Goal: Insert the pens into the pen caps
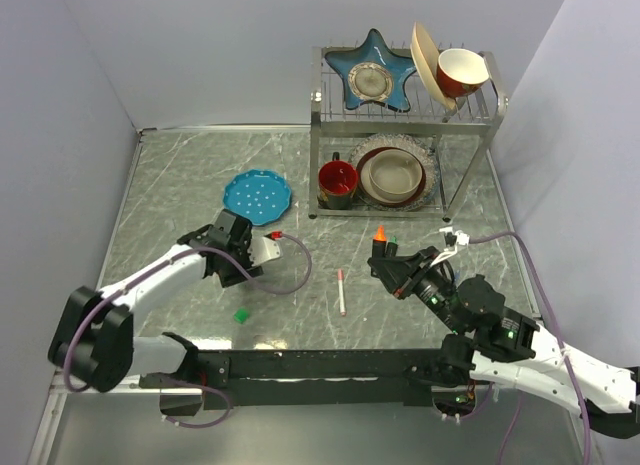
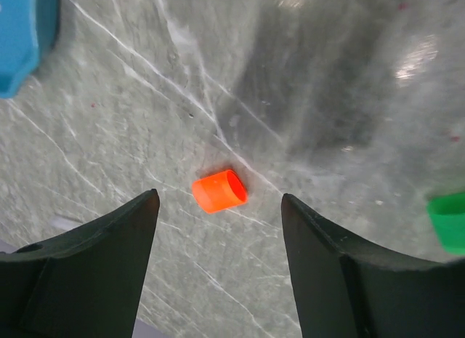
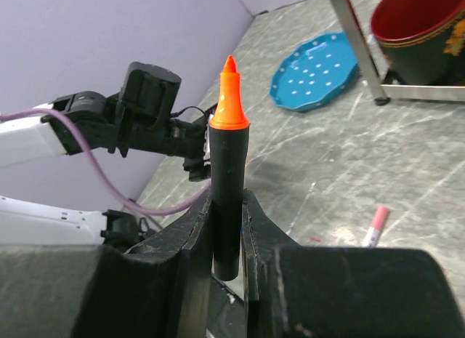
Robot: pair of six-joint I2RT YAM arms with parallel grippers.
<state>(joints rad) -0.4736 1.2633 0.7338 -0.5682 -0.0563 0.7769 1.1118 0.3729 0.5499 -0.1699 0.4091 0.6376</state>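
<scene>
Currently your left gripper (image 2: 218, 207) has its fingers (image 2: 109, 258) spread wide apart and holds nothing. Its wrist camera shows the orange cap (image 2: 219, 190) lying on its side on the table (image 2: 327, 76), between and just ahead of the two tips, touching neither. Same view: green cap (image 2: 450, 222) cut by the right edge, blue plate (image 2: 18, 33) in the top left corner.

Overhead, that orange cap (image 1: 277, 233) is hidden under your left gripper. You cannot judge the finger gap from up there. The green cap (image 1: 240, 315) lies alone nearer the arm bases.

Your right gripper (image 3: 227, 207) is clamped on a black marker (image 3: 227, 156), held upright with its orange tip (image 3: 229, 98) uncapped and pointing up. The wrist view shows both fingers pressed against the barrel. From above you see only the marker (image 1: 380, 237) poking out of the gripper, in front of the dish rack (image 1: 400, 115).

The white pen (image 1: 341, 291) with a pink end lies flat on the table between the two arms, well apart from both. The right wrist camera catches only its pink end (image 3: 375, 225), plus a red cup (image 3: 421, 22) under the rack.
</scene>
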